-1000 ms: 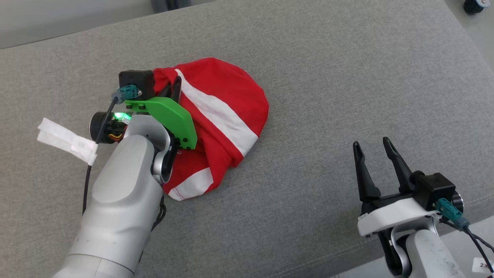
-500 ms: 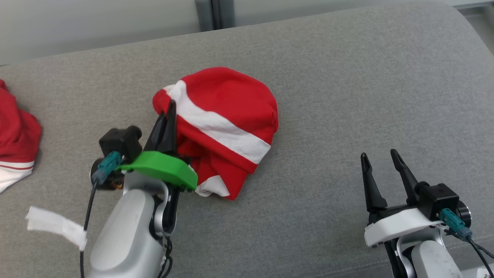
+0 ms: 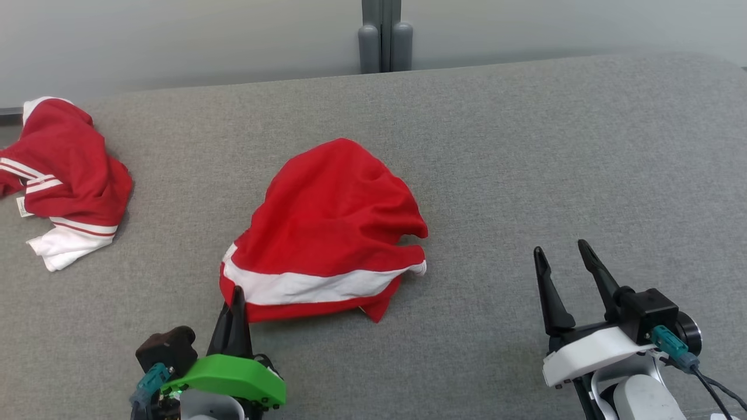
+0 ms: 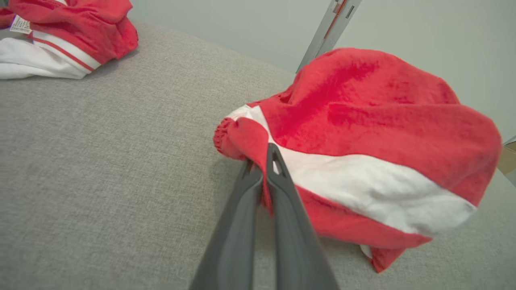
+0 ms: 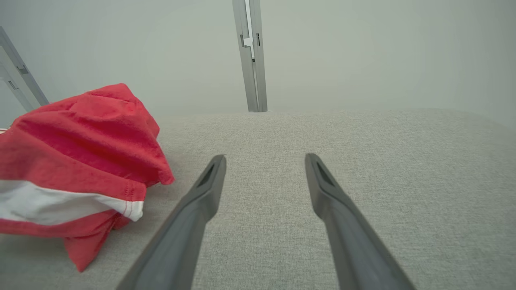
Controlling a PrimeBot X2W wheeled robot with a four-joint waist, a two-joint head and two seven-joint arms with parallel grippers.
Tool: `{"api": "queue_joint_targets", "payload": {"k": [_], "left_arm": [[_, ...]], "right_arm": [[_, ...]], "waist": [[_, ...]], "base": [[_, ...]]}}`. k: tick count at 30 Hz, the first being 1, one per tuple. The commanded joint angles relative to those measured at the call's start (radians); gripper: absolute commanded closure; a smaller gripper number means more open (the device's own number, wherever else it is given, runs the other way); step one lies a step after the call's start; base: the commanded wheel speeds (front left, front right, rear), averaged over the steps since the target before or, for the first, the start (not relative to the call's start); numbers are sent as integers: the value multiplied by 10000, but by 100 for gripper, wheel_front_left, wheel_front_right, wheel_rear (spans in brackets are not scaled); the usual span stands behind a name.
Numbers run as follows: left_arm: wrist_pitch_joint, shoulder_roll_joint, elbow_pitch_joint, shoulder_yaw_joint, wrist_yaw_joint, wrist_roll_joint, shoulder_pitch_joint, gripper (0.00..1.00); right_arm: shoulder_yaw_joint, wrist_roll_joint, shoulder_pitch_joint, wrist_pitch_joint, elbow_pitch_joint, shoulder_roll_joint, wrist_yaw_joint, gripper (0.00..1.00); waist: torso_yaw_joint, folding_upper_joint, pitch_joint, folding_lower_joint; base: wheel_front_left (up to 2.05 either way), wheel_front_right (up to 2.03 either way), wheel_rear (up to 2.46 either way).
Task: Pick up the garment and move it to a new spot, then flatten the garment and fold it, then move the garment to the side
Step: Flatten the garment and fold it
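A red garment (image 3: 330, 227) with a white band lies bunched on the grey cushion (image 3: 525, 146), near the middle. My left gripper (image 3: 236, 294) at the lower left is shut on the garment's near left edge; the left wrist view shows the red cloth (image 4: 363, 133) pinched between the two dark fingers (image 4: 278, 189) and lifted in a mound. My right gripper (image 3: 560, 262) at the lower right stands open over bare cushion, apart from the garment. The right wrist view has the garment (image 5: 76, 153) to the left of its spread fingers (image 5: 201, 201).
A second red and white garment (image 3: 64, 175) lies crumpled at the far left of the cushion. A grey post (image 3: 382, 35) rises behind the cushion's back edge against a pale wall. Bare cushion spreads to the right.
The head camera has tilted up. My left gripper has drawn back toward me with the garment's edge in it, pulling the cloth over so the white band now lies along the near side.
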Motion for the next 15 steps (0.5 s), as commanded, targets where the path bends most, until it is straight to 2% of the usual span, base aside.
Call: {"api": "queue_joint_targets", "payload": {"k": [1,12,13,14,15], "left_arm": [[-70,-44,100,22,22,-75,138,100],[9,-285,1318,-511,-277,-389,222,100],[6,-308,1421,-566,-307,-399,214,95],[-15,-320,1492,-598,-328,-410,197,84],[-47,-334,1561,-622,-334,-429,155,54]], "right_arm": [[35,-66,117,-31,41,-21,1,0],[291,-47,223,-31,215,-20,1,0],[302,-40,240,-31,225,-18,1,0],[310,-38,248,-31,233,-18,1,0],[307,-44,256,-31,240,-18,1,0]], "waist": [[34,0,-41,0],[-202,0,-228,0],[-222,0,-242,0],[-235,0,-246,0],[-241,0,-248,0]], "base": [[0,0,0],[0,0,0],[0,0,0],[0,0,0],[0,0,0]]}}
